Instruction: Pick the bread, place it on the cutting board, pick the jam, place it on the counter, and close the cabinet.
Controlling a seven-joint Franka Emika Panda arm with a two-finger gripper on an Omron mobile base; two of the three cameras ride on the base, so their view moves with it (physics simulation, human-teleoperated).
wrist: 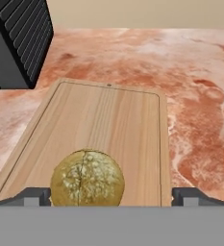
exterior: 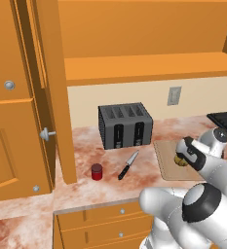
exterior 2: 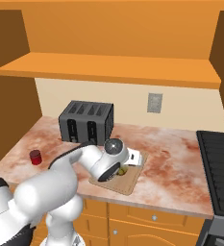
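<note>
Tool (wrist: 111, 196) with jaws spread wide, one fingertip on each side of the bread (wrist: 87, 178) and apart from it, gripping nothing. The bread, a round yellow-brown roll, rests on the cutting board (wrist: 108, 120) near its nearer end; the first placement therefore appears done, with the tool seemingly just released. The board lies flat on the counter (wrist: 195, 96), beside the black toaster (exterior: 124, 125). Farther left on the same marbled counter stand the jam (exterior: 97, 171), a small red jar, and a black-handled knife (exterior: 127, 165) just beside it; judged from this, the jam may already be on the counter. The cabinet (exterior: 134, 44) above shows its shelf exposed, and its door (exterior: 17, 97) stands swung out at left, so closing it remains.
</note>
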